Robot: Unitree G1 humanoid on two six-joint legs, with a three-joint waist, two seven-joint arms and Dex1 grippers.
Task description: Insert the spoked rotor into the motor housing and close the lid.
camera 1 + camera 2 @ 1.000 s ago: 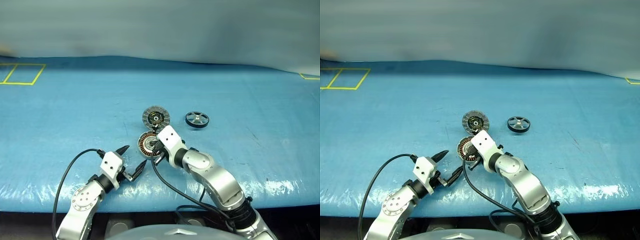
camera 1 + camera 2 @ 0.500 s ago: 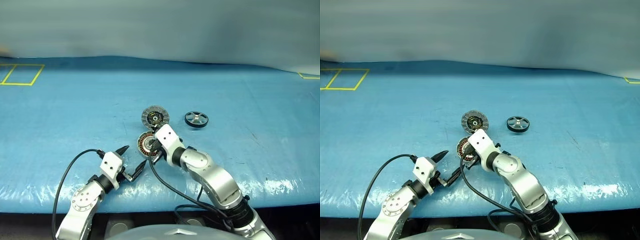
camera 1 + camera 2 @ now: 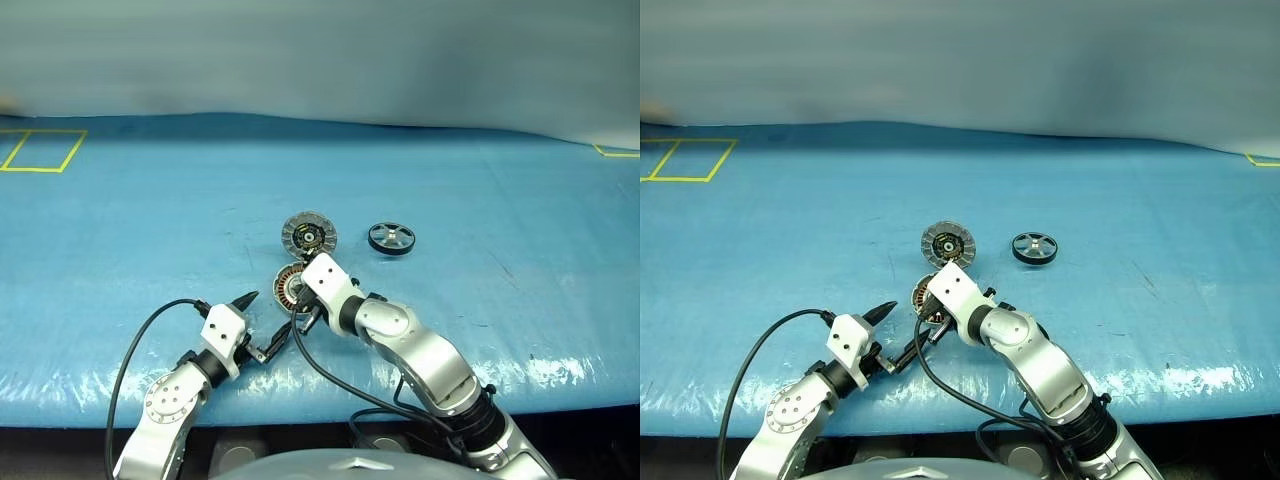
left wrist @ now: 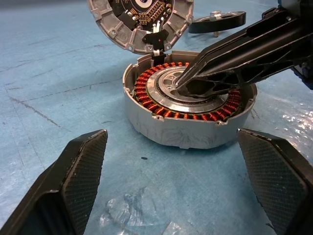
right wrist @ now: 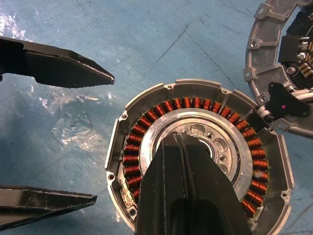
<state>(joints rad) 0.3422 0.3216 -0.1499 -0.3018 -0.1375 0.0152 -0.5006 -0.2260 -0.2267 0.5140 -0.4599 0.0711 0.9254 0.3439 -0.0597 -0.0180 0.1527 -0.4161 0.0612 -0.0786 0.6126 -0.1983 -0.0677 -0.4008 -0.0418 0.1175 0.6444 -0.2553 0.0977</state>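
On the blue worktop (image 3: 150,220) the motor housing (image 4: 188,115) lies open, near the front edge and about in the middle. Inside it I see a ring of copper-brown windings around a flat metal hub. The lid (image 4: 141,22) is swung back and lies on the far side of the housing, joined to it by a small hinge, with its ribbed inner face and dark centre turned up. The spoked rotor (image 3: 392,238) lies flat on the worktop to the right of the lid, apart from it and from the housing, and nothing touches it.

The right pincer (image 5: 182,139) is closed, its two black fingers pressed together with nothing between them. It reaches down over the open housing, and the joined tips are over the metal hub, at the middle of the ring of windings. In the left wrist view the tips seem to touch the hub, but I cannot tell this for sure.

The left pincer (image 3: 267,322) stands wide and is empty. It is low over the worktop on the near left side of the housing and points toward it. Its two fingers (image 4: 80,171) are spread far apart and do not touch the housing. A black cable (image 3: 135,345) runs in a curve from the left wrist back along the arm.

Yellow tape lines (image 3: 40,150) are on the far left corner of the worktop.
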